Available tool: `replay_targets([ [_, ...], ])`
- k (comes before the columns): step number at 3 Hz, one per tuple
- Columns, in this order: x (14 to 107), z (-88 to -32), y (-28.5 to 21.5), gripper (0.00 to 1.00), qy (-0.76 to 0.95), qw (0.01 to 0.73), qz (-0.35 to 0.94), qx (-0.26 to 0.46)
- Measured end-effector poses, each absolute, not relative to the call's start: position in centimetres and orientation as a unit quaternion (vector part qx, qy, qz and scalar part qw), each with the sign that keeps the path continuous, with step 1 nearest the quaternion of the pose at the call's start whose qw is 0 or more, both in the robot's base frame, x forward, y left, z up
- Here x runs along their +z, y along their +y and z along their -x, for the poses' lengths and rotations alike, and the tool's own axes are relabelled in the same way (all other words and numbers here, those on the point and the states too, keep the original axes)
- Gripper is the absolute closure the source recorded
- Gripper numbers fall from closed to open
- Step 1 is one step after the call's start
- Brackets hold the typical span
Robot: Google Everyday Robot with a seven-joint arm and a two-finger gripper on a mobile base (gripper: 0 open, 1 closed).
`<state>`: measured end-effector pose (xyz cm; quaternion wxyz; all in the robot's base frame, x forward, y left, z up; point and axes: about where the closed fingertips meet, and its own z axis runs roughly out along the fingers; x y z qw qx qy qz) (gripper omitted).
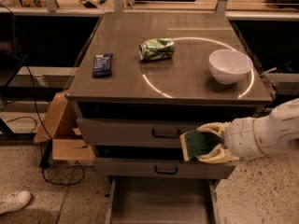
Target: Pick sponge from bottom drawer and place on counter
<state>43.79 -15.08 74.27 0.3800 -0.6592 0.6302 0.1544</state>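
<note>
The sponge (198,143), dark green face on yellowish foam, is held in my gripper (211,143), which is shut on it in front of the two upper drawers, right of their handles. The white arm (266,132) reaches in from the right. The bottom drawer (161,202) is pulled open below, its pale grey inside showing nothing in it. The counter (187,78) with its thin white circle line lies above the gripper.
On the counter are a crushed green can (156,49), a dark blue packet (103,65) at the left and a white bowl (230,65) at the right. A cardboard box (60,134) and cables lie on the floor to the left. A white shoe (14,202) shows at the bottom left.
</note>
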Motion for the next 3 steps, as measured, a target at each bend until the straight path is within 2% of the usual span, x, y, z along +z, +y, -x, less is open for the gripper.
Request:
replay_targets([
  [1,75.2,-44.0,-16.6,1.0,0.647,0.372,0.653,0.128],
  [3,78.6,-45.4,-17.2,1.0,0.628,0.391,0.659,0.132],
])
